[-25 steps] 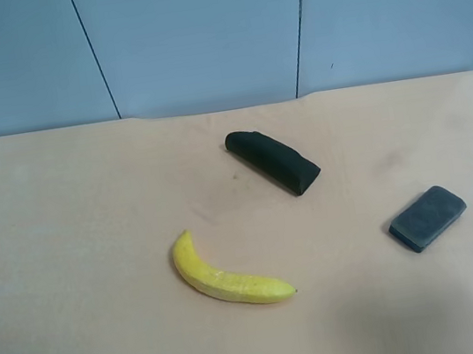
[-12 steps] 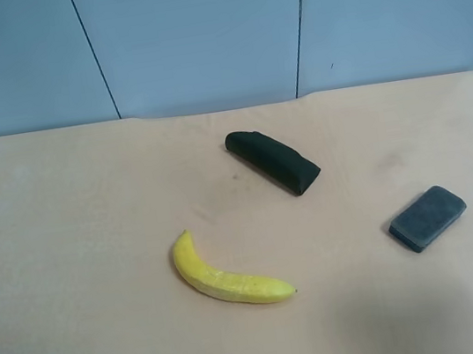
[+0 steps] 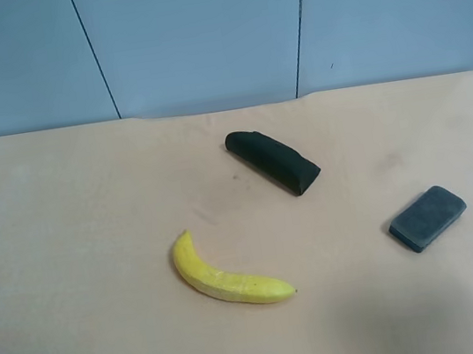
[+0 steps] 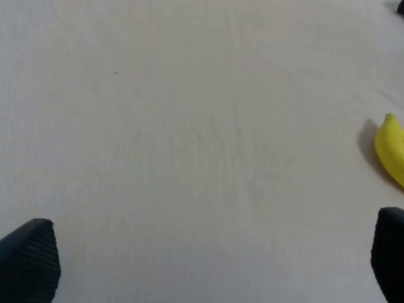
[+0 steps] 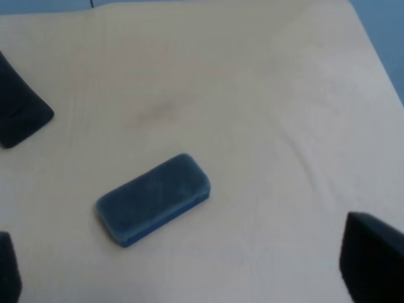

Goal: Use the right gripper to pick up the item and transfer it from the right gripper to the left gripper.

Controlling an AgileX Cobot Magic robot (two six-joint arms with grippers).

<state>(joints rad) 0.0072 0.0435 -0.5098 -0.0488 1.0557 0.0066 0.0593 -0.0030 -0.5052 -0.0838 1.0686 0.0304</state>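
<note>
Clearly the pick-up has not begun. The small rectangular block eraser (image 5: 153,197), dark grey felt on a blue base, lies flat and untouched on the pale beige counter (image 3: 70,255). It sits toward the exterior high view's right, well apart from the yellow banana (image 3: 225,277) and the long black wedge-shaped case (image 3: 274,161). The right gripper (image 5: 189,271) hangs above it with its jaws spread wide and nothing held. The left gripper (image 4: 208,262) is equally wide and empty over bare counter, with the banana's tip off to one side.

The eraser lies slantwise to the line between the right jaws. To pick it well, I judge the wrist should turn until the jaws face its two long sides, then come straight down. Closing across the narrow width near one end would leave the other end free for the left gripper to take.

The high view gives the layout of all three things but shows neither arm. Only the wrist views show the black jaw tips. The right wrist view also shows the eraser's blue lower edge plainly, which the high view barely does.
</note>
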